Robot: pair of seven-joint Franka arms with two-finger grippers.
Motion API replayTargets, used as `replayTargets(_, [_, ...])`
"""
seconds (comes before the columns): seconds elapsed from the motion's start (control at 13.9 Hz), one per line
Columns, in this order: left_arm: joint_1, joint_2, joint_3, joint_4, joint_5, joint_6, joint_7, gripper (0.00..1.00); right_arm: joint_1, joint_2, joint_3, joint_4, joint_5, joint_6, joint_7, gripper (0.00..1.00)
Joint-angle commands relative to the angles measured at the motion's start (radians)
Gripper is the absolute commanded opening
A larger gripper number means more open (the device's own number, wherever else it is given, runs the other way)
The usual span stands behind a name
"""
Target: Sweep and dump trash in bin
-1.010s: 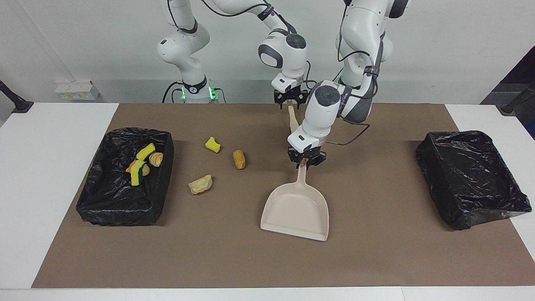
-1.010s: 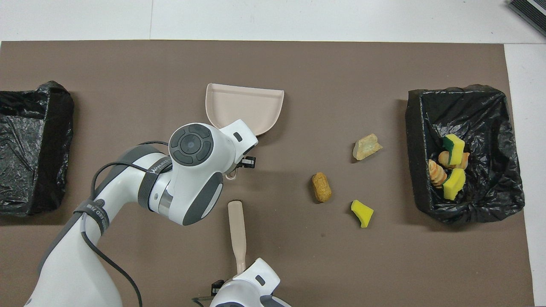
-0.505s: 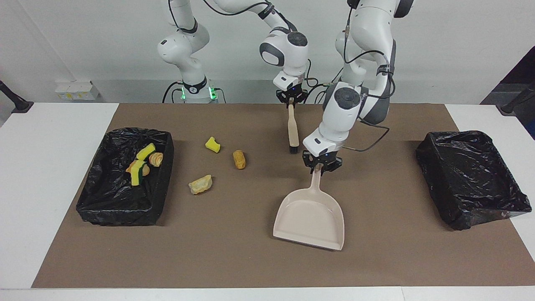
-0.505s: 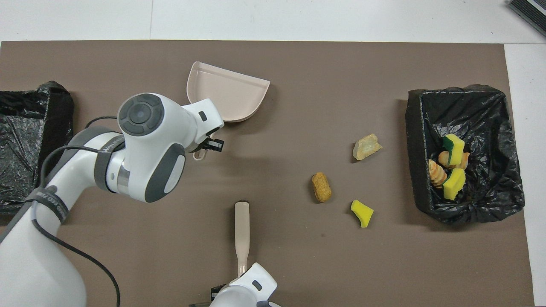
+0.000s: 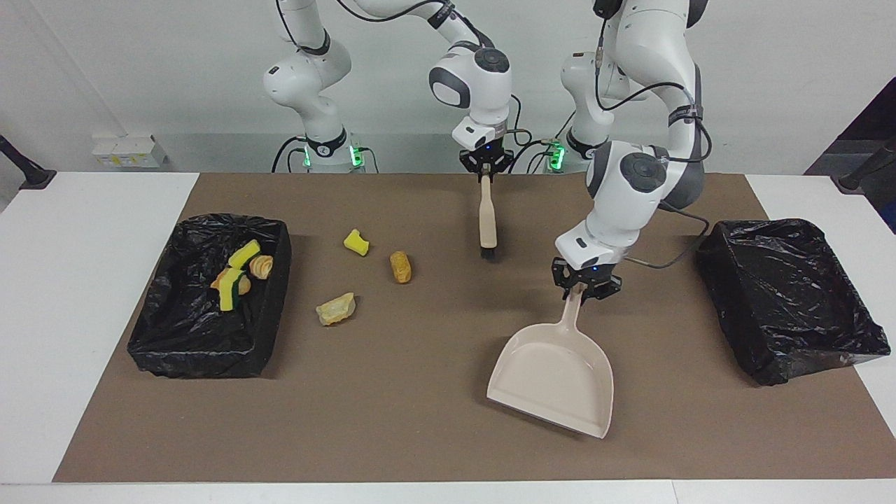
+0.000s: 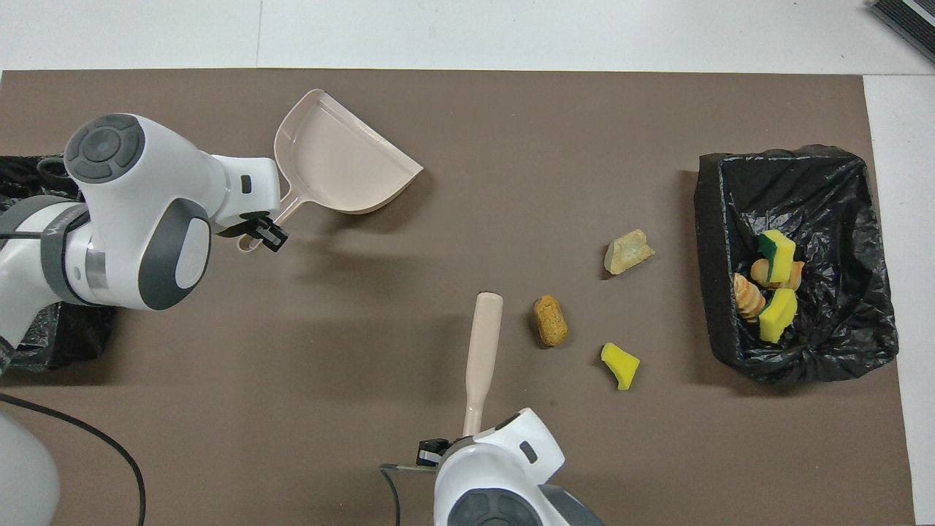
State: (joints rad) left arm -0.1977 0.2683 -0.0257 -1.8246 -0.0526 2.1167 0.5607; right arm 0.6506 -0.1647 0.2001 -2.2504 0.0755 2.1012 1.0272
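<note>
My left gripper (image 5: 582, 288) (image 6: 257, 235) is shut on the handle of the beige dustpan (image 5: 553, 378) (image 6: 340, 164), whose pan tilts down to the mat. My right gripper (image 5: 484, 168) (image 6: 454, 447) is shut on the handle of the beige brush (image 5: 488, 217) (image 6: 482, 351); its bristle end is up above the mat. Three pieces of trash lie loose: a yellow sponge chunk (image 5: 356, 242) (image 6: 620, 365), a tan-orange lump (image 5: 400, 267) (image 6: 551, 320) just beside the brush head, and a pale lump (image 5: 336, 309) (image 6: 628, 251).
A black-lined bin (image 5: 274, 294) (image 6: 705, 241) at the right arm's end holds several sponge and bread-like pieces (image 5: 234, 276) (image 6: 771, 285). A second black-lined bin (image 5: 791, 301) (image 6: 66, 343) stands at the left arm's end, partly under my left arm in the overhead view.
My left arm has carried the dustpan toward the left arm's end of the table, turning it. My right gripper has shut on the brush handle and swung its head toward the tan-orange lump.
</note>
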Motion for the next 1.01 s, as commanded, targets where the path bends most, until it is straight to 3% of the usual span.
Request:
replayTargets(0.0, [0.041, 0.003, -0.01, 0.036, 0.042, -0.096, 0.213, 0.0, -0.101, -0.156, 0.007, -0.15, 0.018, -0.006, -0.03, 0.0])
replayTargets(0.22, [0.012, -0.007, -0.011, 0.016, 0.16, -0.13, 0.442, 0.0, -0.23, -0.278, 0.007, -0.257, 0.012, -0.042, -0.099, 0.0])
replayTargets(0.43, [-0.058, -0.038, -0.014, -0.025, 0.171, -0.205, 0.449, 0.0, -0.463, -0.331, 0.007, -0.273, 0.012, -0.176, -0.358, 0.0])
replayTargets(0.58, [-0.147, -0.095, -0.013, -0.115, 0.171, -0.186, 0.438, 0.0, -0.549, -0.337, 0.007, -0.294, 0.012, -0.234, -0.468, 0.0])
replayTargets(0.72, [-0.207, -0.138, -0.014, -0.177, 0.213, -0.16, 0.43, 0.0, -0.569, -0.338, 0.01, -0.351, 0.015, -0.221, -0.507, 0.0])
replayTargets(0.94, [-0.252, -0.181, -0.013, -0.249, 0.229, -0.135, 0.429, 0.0, -0.497, -0.331, 0.013, -0.406, 0.047, -0.181, -0.48, 0.0])
